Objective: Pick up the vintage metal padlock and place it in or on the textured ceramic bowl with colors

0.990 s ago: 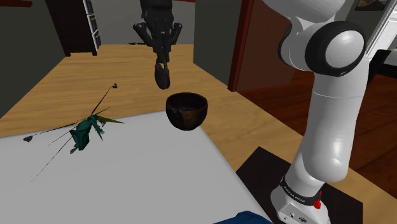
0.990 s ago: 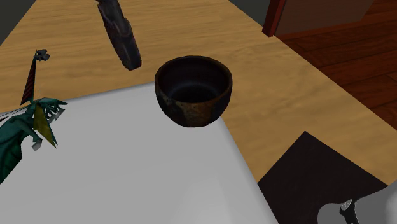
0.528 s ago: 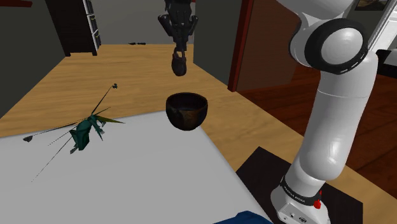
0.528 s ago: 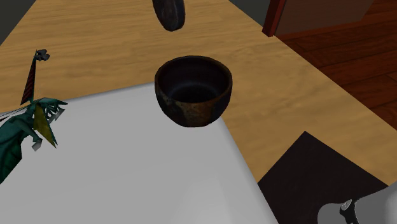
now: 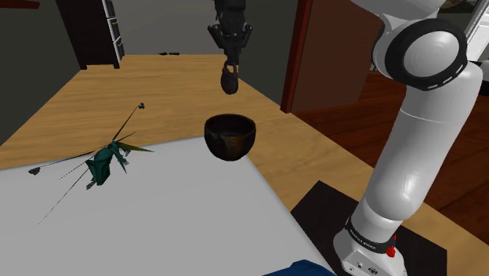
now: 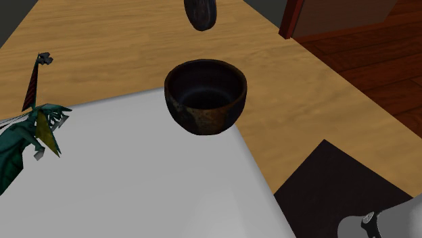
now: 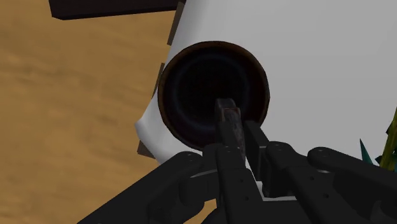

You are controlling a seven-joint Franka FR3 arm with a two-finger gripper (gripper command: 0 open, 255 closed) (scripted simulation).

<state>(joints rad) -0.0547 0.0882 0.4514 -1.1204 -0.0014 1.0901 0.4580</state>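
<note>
A dark, rusty padlock (image 5: 229, 79) hangs in the air above the bowl, clasped by my black gripper (image 5: 230, 63), which points down from above. The bowl (image 5: 231, 135) is dark brown with mottled patches and stands upright on the corner of a white sheet. In the second exterior view the padlock (image 6: 200, 13) is high over the bowl (image 6: 205, 94), a little beyond its far rim. Through the wrist view the padlock (image 7: 230, 126) sits between my fingers, in front of the bowl's dark hollow (image 7: 213, 92).
A teal insect-like figure (image 5: 106, 161) with long thin legs lies on the white sheet (image 5: 157, 212) toward the shoulder view's left. The sheet covers part of a wooden table (image 5: 102, 86). A dark mat (image 6: 338, 182) lies by the stand. A dark red door (image 5: 325, 55) stands behind.
My gripper carried the padlock toward the shoulder view's right, from left of the bowl to above it, and higher.
</note>
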